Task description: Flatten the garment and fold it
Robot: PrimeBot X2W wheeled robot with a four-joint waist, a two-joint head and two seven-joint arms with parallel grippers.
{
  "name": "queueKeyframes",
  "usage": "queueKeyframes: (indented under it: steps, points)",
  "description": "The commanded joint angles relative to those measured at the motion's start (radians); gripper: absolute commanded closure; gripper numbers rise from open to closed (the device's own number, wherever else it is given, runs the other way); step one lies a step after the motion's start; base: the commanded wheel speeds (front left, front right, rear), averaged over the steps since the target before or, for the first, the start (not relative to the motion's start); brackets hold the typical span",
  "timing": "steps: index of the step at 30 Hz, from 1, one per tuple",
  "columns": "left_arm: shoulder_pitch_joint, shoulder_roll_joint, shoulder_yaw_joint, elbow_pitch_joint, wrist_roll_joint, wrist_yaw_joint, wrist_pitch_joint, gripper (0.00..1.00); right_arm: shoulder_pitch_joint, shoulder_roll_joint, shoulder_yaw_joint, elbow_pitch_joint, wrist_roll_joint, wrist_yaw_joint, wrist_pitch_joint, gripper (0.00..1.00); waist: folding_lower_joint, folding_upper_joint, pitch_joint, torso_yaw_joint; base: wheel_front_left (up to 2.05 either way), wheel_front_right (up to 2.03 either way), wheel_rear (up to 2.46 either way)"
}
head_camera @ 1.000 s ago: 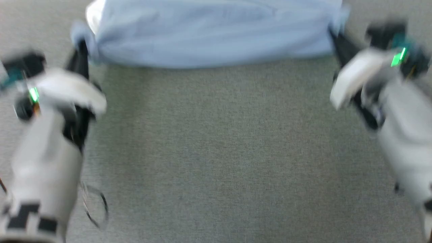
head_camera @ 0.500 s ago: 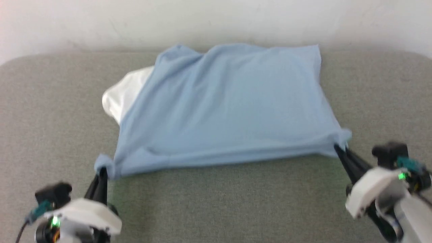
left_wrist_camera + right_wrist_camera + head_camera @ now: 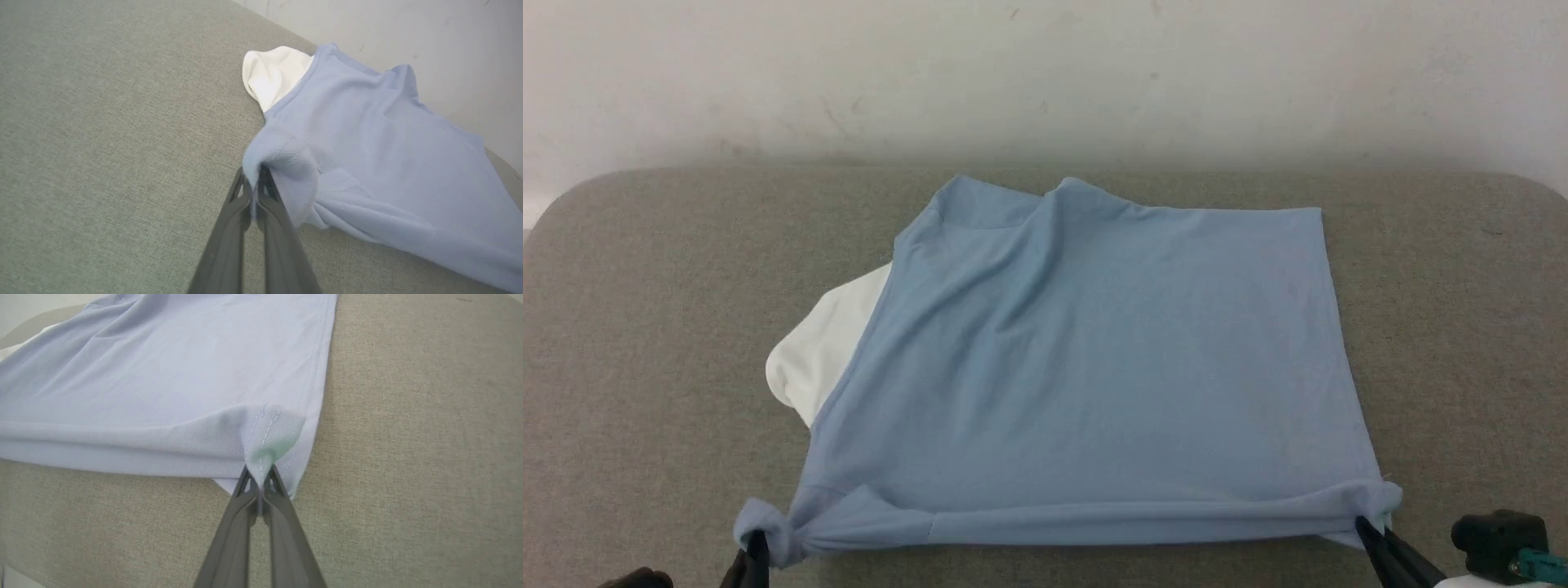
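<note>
The garment (image 3: 1086, 367), a light blue shirt, lies spread on the grey table (image 3: 645, 327), with a white part poking out at its left side. My left gripper (image 3: 760, 541) is shut on the garment's near left corner, which bunches around the fingertips; the left wrist view shows that pinch of garment (image 3: 286, 171) in the left gripper (image 3: 255, 179). At the near right corner my right gripper (image 3: 1362, 529) is shut on the cloth. In the right wrist view the garment (image 3: 163, 375) puckers where the right gripper (image 3: 259, 473) clamps its hem.
A pale wall (image 3: 1045, 73) rises right behind the table's rounded far edge. Bare grey table surface surrounds the shirt on the left, right and near side.
The head camera has tilted up, so the whole shirt and the wall now show. Both grippers stay shut on the near corners, now at the bottom edge of the view.
</note>
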Motion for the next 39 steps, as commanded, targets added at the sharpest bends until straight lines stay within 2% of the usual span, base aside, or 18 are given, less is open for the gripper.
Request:
queueKeyframes:
  steps: [1, 4, 8, 13, 17, 24, 25, 26, 27, 28, 29, 30, 34, 39]
  points:
    - [-0.008, 0.009, 0.013, -0.017, -0.003, 0.009, 0.000, 1.00, 0.002, 0.010, -0.014, -0.021, -0.013, -0.002, 0.010, 1.00, 0.0002, 0.0000, 0.009, 0.000, 0.00, 0.00, 0.00]
    - [-0.069, 0.002, 0.012, -0.025, 0.000, -0.008, -0.014, 1.00, -0.026, 0.035, -0.038, -0.026, -0.035, -0.002, 0.025, 1.00, 0.0002, 0.0000, 0.027, -0.001, 0.00, 0.00, 0.00]
    - [-0.228, 0.003, -0.020, 0.043, 0.013, -0.067, -0.009, 1.00, -0.129, 0.043, -0.037, 0.028, -0.071, -0.002, 0.034, 1.00, 0.0002, 0.0000, 0.061, -0.008, 0.00, 0.00, 0.00]
    - [-0.460, 0.005, -0.065, 0.203, 0.039, -0.154, 0.002, 1.00, -0.295, 0.034, -0.010, 0.145, -0.091, -0.002, 0.032, 1.00, 0.0002, 0.0000, 0.109, -0.029, 0.00, 0.00, 0.00]
    - [-0.609, -0.017, -0.090, 0.339, 0.047, -0.215, -0.011, 1.00, -0.403, 0.030, -0.010, 0.244, -0.103, -0.002, 0.021, 1.00, 0.0002, 0.0000, 0.146, -0.037, 0.00, 0.00, 0.00]
    - [-0.795, -0.075, -0.126, 0.643, 0.040, -0.315, -0.041, 1.00, -0.537, 0.037, 0.018, 0.412, -0.112, -0.002, -0.002, 1.00, 0.0002, 0.0000, 0.201, -0.049, 0.00, 0.00, 0.00]
    - [-0.795, -0.075, -0.126, 0.643, 0.040, -0.315, -0.041, 1.00, -0.537, 0.037, 0.018, 0.412, -0.112, -0.002, -0.002, 1.00, 0.0002, 0.0000, 0.201, -0.049, 0.00, 0.00, 0.00]
    - [-0.812, -0.087, -0.130, 0.687, 0.033, -0.332, -0.040, 1.00, -0.550, 0.039, 0.025, 0.437, -0.115, -0.002, -0.006, 0.75, 0.0002, 0.0000, 0.203, -0.050, 0.00, 0.00, 0.00]
    - [-0.828, -0.096, -0.133, 0.728, 0.027, -0.348, -0.044, 0.92, -0.562, 0.041, 0.031, 0.459, -0.117, -0.002, -0.014, 0.59, 0.0002, 0.0000, 0.206, -0.052, 0.00, 0.00, 0.00]
    - [-0.841, -0.104, -0.137, 0.769, 0.023, -0.362, -0.043, 0.55, -0.573, 0.044, 0.037, 0.477, -0.117, -0.002, -0.026, 0.13, 0.0002, 0.0000, 0.207, -0.054, 0.00, 0.00, 0.00]
    - [-0.852, -0.112, -0.136, 0.804, 0.014, -0.377, -0.048, 0.16, -0.581, 0.045, 0.044, 0.494, -0.117, -0.002, -0.038, 0.00, 0.0002, 0.0000, 0.206, -0.056, 0.00, 0.00, 0.00]
    - [-0.860, -0.119, -0.135, 0.833, 0.008, -0.389, -0.055, 0.00, -0.588, 0.045, 0.053, 0.505, -0.119, -0.002, -0.056, 0.00, 0.0002, 0.0000, 0.204, -0.058, 0.00, 0.00, 0.00]
    - [-0.877, -0.128, -0.132, 0.907, 0.001, -0.420, -0.098, 0.00, -0.586, 0.048, 0.059, 0.518, -0.115, -0.002, -0.168, 0.00, 0.0002, 0.0000, 0.184, -0.055, 0.00, 0.00, 0.00]
    - [-0.859, -0.108, -0.122, 0.912, -0.012, -0.436, -0.119, 0.00, -0.528, 0.060, 0.031, 0.466, -0.114, -0.002, -0.298, 0.00, 0.0002, 0.0000, 0.143, -0.044, 0.00, 0.00, 0.00]
